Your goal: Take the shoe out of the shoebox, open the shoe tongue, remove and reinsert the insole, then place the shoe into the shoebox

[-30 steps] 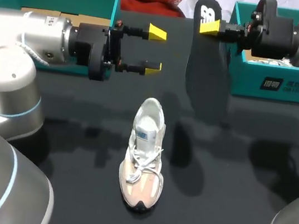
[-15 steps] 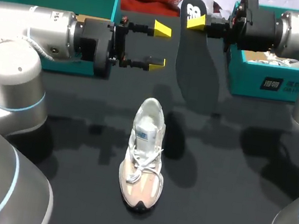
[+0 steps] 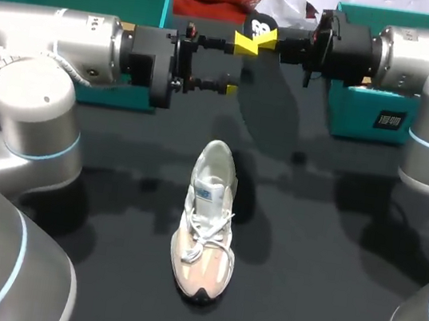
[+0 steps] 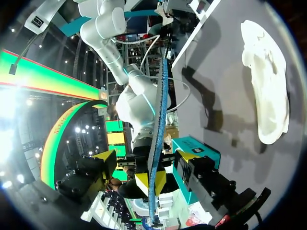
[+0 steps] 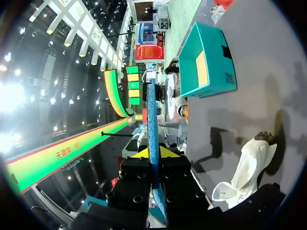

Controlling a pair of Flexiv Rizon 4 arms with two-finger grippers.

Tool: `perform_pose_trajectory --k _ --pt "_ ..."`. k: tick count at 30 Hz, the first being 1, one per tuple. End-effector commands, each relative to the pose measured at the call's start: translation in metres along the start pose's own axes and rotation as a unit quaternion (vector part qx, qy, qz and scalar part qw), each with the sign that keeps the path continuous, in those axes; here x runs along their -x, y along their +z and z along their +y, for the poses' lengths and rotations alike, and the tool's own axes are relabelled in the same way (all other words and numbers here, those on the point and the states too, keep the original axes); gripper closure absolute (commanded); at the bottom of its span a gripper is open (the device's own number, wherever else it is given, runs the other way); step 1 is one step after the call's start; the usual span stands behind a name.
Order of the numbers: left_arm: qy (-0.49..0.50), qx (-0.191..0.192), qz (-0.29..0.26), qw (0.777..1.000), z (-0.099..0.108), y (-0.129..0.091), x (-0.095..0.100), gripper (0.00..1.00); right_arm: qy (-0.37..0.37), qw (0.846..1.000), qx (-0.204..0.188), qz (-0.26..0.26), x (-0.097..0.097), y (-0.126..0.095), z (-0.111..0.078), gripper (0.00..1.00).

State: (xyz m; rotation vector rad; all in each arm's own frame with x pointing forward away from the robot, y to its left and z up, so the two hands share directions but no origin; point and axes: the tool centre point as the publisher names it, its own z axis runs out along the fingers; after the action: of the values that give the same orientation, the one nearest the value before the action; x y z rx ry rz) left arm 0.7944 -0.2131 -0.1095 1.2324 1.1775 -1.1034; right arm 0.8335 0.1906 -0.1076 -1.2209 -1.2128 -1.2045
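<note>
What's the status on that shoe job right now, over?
Right gripper shut on the insole, held above the table. Left gripper open, straddling the insole. Shoe on the table, nothing in the way.

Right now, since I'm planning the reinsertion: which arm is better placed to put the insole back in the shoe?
Probably right: the right gripper is shut on the insole, while the left gripper is open, the insole merely between its fingers. The shoe lies apart from both.
</note>
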Motion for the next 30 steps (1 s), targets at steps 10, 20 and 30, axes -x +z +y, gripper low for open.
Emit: perform_pose_trajectory --k 10,20,30 --pt "-0.003 -0.004 0.008 1.000 0.007 0.015 -0.008 0.60 0.012 1.000 0.006 0.005 0.005 0.009 0.003 1.00" --pt "-0.003 -0.003 0.012 1.000 0.007 0.018 -0.011 0.75 0.019 1.000 0.012 0.008 0.006 0.008 0.003 1.00" --pt "-0.006 -0.004 0.017 1.000 0.008 0.021 -0.014 1.00 0.021 1.000 0.015 0.011 0.008 0.009 0.004 1.00"
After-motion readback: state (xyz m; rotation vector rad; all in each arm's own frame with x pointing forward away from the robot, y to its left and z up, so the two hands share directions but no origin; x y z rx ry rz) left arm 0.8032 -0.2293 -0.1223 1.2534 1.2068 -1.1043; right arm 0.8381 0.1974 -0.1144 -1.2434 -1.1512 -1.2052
